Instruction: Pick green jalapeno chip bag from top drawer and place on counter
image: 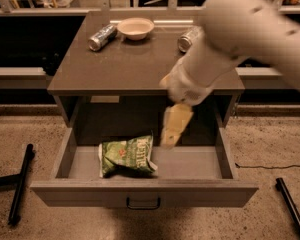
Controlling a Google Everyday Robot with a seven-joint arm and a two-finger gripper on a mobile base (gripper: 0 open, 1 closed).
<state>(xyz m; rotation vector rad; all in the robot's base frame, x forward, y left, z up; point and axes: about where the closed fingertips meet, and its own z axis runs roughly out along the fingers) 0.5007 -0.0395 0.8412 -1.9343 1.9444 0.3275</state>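
The green jalapeno chip bag lies flat in the open top drawer, left of the middle. The drawer is pulled out toward me, its dark handle at the front. My gripper hangs from the white arm over the drawer's middle, just right of and above the bag, not touching it. The counter is the cabinet's flat grey-brown top behind the drawer.
On the counter stand a pale bowl, a silver can on its side at the left and another can at the right, partly behind my arm. Black stand legs lie on the floor left, another right.
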